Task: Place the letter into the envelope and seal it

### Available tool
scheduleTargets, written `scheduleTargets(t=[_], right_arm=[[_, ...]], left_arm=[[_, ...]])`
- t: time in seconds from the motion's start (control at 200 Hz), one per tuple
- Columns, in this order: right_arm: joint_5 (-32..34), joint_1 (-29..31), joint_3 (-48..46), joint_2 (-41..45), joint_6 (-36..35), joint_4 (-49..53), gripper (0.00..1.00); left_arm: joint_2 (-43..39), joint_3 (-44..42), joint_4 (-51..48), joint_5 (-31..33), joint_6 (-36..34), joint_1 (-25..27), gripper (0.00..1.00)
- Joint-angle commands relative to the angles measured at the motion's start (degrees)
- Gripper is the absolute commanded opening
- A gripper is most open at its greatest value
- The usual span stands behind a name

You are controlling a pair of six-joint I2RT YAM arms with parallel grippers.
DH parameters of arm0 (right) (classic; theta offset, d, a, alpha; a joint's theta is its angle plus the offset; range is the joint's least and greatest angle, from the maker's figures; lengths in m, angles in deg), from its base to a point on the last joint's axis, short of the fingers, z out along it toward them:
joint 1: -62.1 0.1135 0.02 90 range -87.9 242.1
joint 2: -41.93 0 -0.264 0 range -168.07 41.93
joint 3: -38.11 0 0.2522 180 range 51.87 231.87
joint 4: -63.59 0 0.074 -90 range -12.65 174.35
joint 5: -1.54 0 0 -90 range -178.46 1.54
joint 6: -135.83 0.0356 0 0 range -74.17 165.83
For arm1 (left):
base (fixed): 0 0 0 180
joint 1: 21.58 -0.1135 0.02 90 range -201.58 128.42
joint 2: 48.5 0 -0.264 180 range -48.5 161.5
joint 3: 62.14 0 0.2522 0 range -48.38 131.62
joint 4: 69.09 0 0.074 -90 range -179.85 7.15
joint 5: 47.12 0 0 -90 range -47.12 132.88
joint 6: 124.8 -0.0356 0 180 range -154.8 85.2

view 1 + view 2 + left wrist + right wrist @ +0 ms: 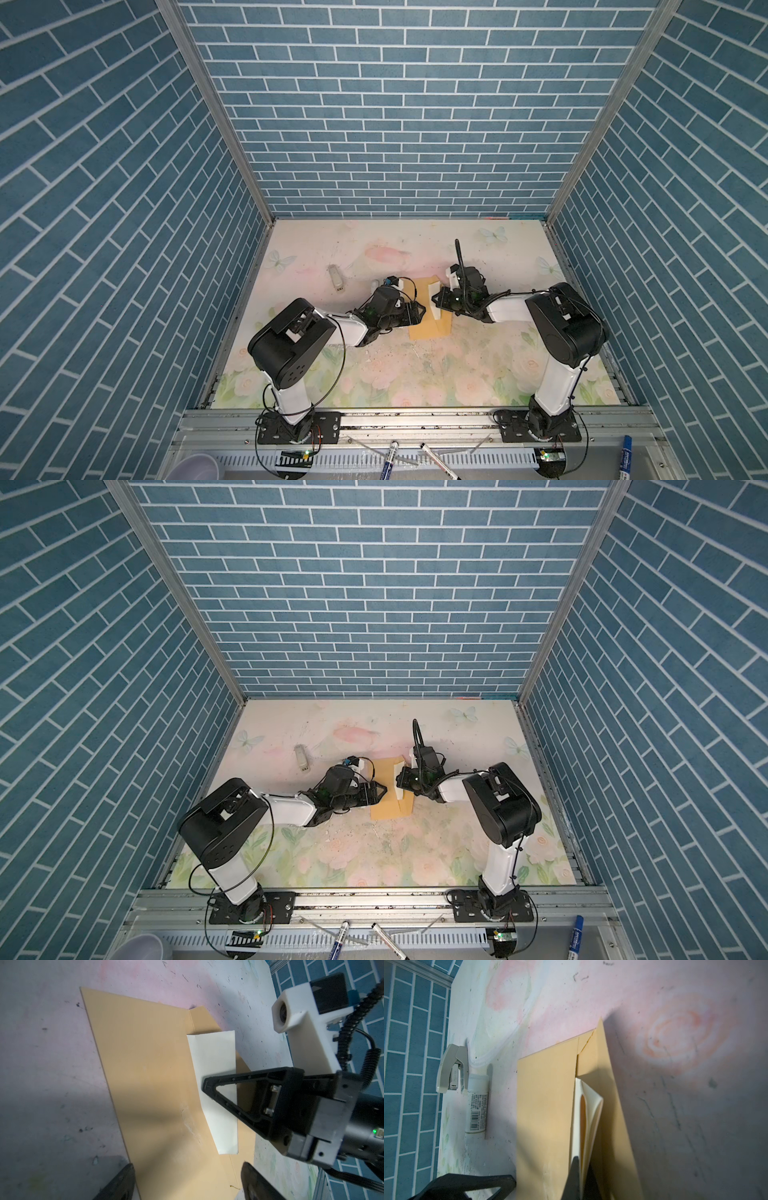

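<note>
**A:** Where is the letter relative to the right pincer?

**B:** Clamped in it. The right pincer (205, 1084) is closed on the folded letter (212, 1055), gripping it about halfway along its length. The pale sheet stands on edge between the tips. In the right wrist view its layers bow apart just ahead of those tips.

**A:** And the envelope?

**B:** The envelope (420, 330) lies flat on the counter (374, 374), under the tips of both pincers in both top views. The letter's lower edge meets it along the crease where the body ends and the flap (200, 1020) begins. The flap is open and tilts up on the right pincer's own side of the letter. I cannot tell whether the sheet has entered the mouth.

**A:** The left pincer?

**B:** The left pincer (187, 1184) stands wide open and holds nothing. Its fingers (122, 1184) are over the envelope's body, one by the outer long edge and the other near the flap crease. The letter stands just ahead of them, between the two pincers. The two sets of tips face each other, near but apart. Whether the fingers touch the paper isn't clear.

**A:** Anything else?

**B:** A stapler (336, 280) and a white tube (477, 1103) with a barcode lie off to the left pincer's outer side, apart from the envelope.
</note>
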Motion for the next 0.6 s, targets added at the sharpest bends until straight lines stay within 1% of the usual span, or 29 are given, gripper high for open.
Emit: scheduleTargets(t=[0.0, 0.355, 0.57, 0.595], right_arm=[[-1.54, 0.02, 2.18, -1.55, 1.57, 1.46, 0.0], [-1.4, -0.02, 3.09, -0.14, 1.01, 3.88, 0.0], [0.42, -0.02, 5.34, 2.42, -1.49, 9.37, 0.0], [0.61, -0.02, 5.75, 2.76, -1.82, 10.19, 0.03]], left_arm=[[2.15, 0.11, -2.3, -0.37, 0.15, 0.25, 0.81], [2.1, 0.11, -2.36, -0.29, 0.1, 0.25, 0.81], [1.7, 0.14, -2.51, -0.09, 0.05, 0.25, 0.81], [1.66, 0.13, -2.51, -0.06, 0.06, 0.25, 0.81]])
